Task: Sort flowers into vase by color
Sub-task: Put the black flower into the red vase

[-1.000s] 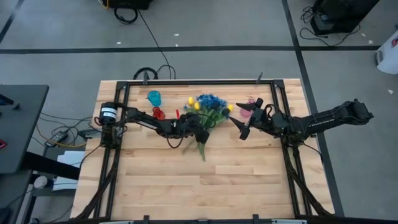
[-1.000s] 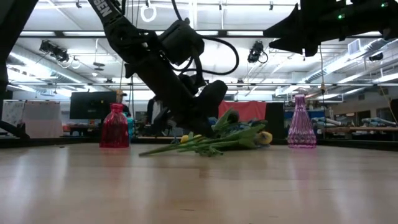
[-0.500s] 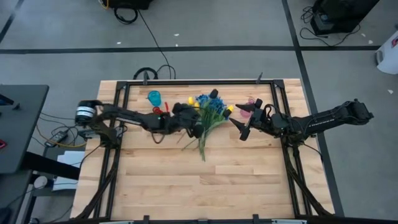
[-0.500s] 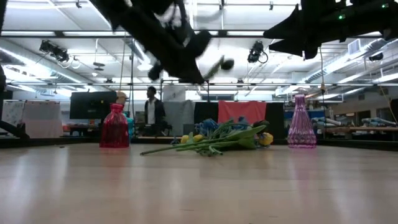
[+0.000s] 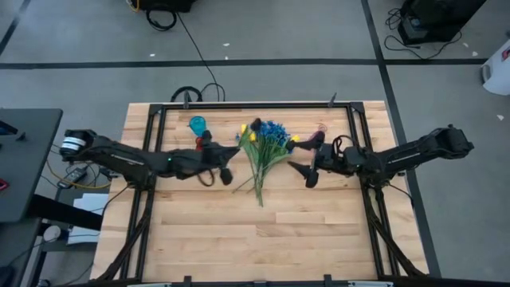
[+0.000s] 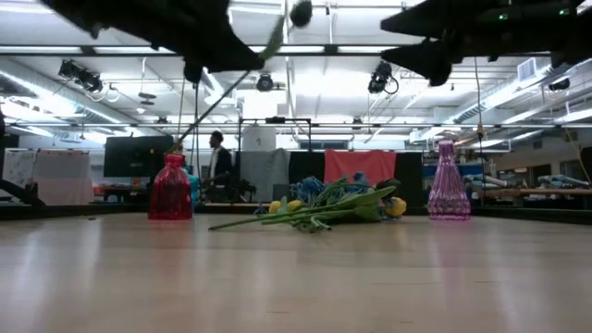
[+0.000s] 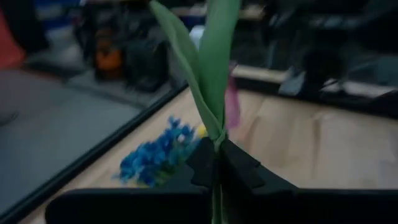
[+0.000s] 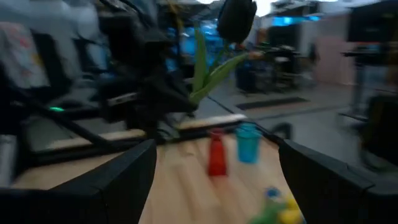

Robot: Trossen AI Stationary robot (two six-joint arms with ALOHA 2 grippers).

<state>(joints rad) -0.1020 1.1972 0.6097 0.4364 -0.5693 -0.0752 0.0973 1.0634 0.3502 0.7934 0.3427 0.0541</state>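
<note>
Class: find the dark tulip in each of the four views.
High view: dark tulip beside the blue blossoms.
Low view: dark tulip top centre.
Left wrist view: only its leaves, above the left tool.
Right wrist view: dark tulip above the red vase.
Shared landmark: the blue blossoms.

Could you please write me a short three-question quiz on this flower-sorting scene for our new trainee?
1. True or false: the left hand is shut on a dark tulip held above the table.
2. Which vase stands beside the red vase in the right wrist view? A) blue vase B) green vase C) white vase
3. Fill in: the right hand is ____ and holds nothing.

Key: 1 true; 2 A; 3 open.
</note>
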